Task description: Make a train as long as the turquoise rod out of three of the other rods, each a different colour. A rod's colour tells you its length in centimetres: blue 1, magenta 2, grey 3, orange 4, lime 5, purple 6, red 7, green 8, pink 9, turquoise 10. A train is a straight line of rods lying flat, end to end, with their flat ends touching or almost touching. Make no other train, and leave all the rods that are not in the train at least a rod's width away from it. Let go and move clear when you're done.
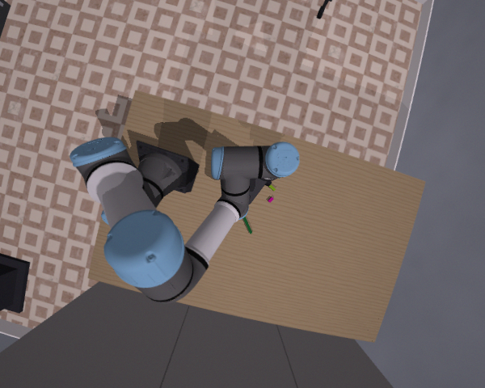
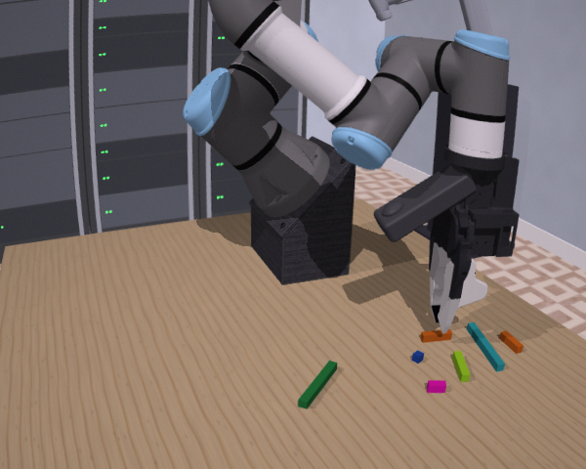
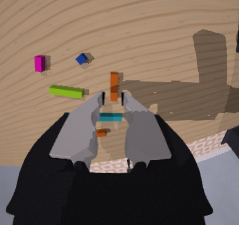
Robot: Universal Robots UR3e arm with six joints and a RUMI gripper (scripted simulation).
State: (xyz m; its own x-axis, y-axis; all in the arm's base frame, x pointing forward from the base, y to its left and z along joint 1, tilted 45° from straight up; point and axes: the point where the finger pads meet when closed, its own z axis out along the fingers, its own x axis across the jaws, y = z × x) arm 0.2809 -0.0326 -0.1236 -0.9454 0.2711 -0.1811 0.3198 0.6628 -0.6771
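My gripper (image 2: 441, 325) (image 3: 113, 92) is slightly open and empty, its fingertips just above an orange rod (image 2: 429, 337) (image 3: 114, 80), one on each side of it in the wrist view. The turquoise rod (image 2: 484, 347) (image 3: 111, 117) lies nearby, partly hidden by a finger in the wrist view. A second orange rod (image 2: 511, 342) (image 3: 101, 133) lies beyond it. A lime rod (image 1: 272, 187) (image 2: 461, 365) (image 3: 66, 91), a magenta rod (image 1: 270, 199) (image 2: 436, 386) (image 3: 40, 63) and a blue rod (image 2: 417, 357) (image 3: 81, 59) lie apart. A green rod (image 1: 247, 225) (image 2: 317, 384) lies farther off. No rods touch end to end.
The arm's dark pedestal (image 2: 315, 252) stands on the wooden table (image 1: 326, 259) (image 2: 156, 327). The table's edge runs beyond the second orange rod. The arm hides several rods in the top view.
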